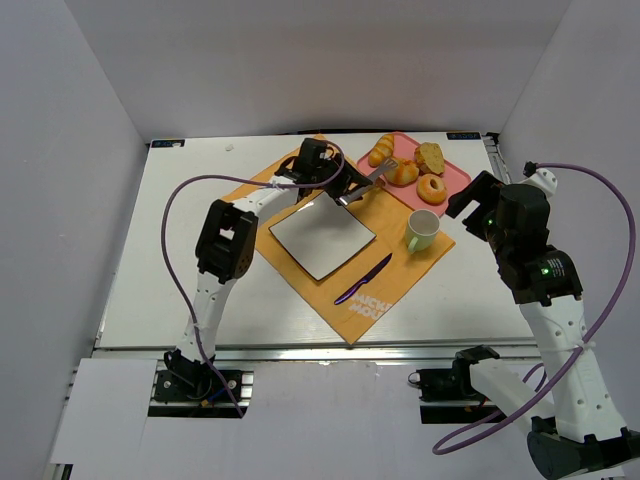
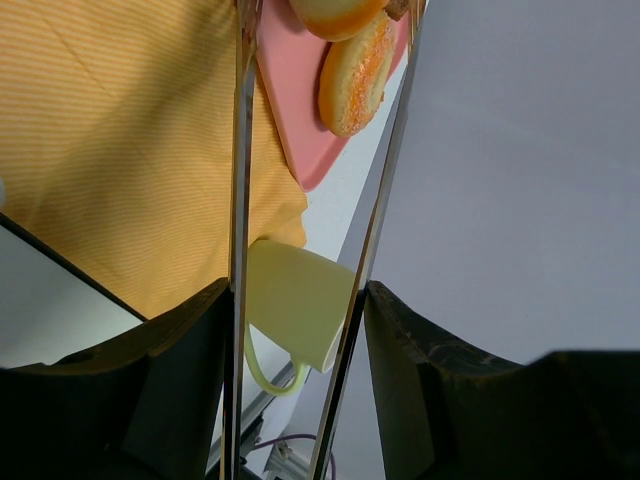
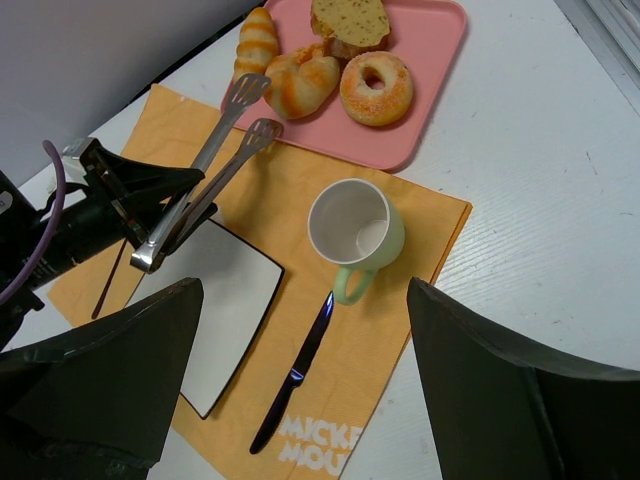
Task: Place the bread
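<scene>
Left gripper [image 1: 338, 183] clamped on the handle end of metal tongs [image 3: 205, 175], whose arms are spread, tips at the near-left edge of the pink tray [image 3: 430, 60]. The bread [image 3: 300, 85] sits on that tray just beside the tong tips, contact unclear, between a striped roll [image 3: 257, 40] and a ring doughnut [image 3: 377, 88]. Right gripper [image 3: 302, 300] hangs with jaws wide and nothing between them, off to the right of the green cup [image 3: 355, 225], knife [image 3: 300, 365] and white plate [image 3: 215, 310] on the orange placemat [image 3: 400, 330].
</scene>
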Controlling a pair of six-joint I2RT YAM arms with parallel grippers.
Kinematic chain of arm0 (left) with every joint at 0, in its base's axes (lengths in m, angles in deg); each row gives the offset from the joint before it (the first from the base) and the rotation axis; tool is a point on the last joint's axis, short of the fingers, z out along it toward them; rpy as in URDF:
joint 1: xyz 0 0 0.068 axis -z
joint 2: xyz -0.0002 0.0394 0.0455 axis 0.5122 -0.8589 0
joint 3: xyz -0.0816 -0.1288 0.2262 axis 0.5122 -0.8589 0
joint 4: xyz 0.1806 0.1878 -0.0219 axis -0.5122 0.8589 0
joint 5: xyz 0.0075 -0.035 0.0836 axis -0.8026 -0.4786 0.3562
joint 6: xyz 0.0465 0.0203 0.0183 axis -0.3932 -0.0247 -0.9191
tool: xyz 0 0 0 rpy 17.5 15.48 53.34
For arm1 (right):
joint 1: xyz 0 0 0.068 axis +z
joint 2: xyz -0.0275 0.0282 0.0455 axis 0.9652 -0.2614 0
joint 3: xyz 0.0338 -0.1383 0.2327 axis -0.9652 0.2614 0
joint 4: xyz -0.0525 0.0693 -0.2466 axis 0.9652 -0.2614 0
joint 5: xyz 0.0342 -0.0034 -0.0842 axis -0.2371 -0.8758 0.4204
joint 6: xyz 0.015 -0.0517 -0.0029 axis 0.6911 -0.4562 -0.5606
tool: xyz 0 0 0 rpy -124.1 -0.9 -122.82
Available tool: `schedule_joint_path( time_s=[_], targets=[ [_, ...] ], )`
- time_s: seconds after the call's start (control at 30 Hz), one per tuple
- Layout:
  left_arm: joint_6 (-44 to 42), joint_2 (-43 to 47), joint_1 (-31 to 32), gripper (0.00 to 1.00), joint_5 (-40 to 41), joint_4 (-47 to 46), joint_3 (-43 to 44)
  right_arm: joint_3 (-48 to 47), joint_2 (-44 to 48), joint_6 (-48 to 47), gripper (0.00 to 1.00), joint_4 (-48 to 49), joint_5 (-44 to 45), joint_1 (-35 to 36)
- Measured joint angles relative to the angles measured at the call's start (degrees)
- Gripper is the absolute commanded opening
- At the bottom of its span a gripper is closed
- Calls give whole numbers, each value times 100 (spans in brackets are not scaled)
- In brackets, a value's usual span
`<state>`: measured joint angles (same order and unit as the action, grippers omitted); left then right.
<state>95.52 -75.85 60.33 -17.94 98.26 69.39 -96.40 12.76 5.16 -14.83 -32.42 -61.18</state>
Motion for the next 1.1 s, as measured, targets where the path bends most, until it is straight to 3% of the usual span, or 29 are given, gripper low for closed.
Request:
schedule_joint_path(
  time_s=[0.6, 0.93, 1.1],
  targets=[
    [-94, -424, 118, 63, -7, 293, 586, 0, -52, -17, 89, 4, 20, 0],
    [39, -459, 136, 40, -28, 264, 627, 0, -118, -46, 89, 9, 17, 0],
    [96, -459, 136, 38, -24, 197, 627, 0, -120, -57, 89, 13, 13, 0]
  ],
)
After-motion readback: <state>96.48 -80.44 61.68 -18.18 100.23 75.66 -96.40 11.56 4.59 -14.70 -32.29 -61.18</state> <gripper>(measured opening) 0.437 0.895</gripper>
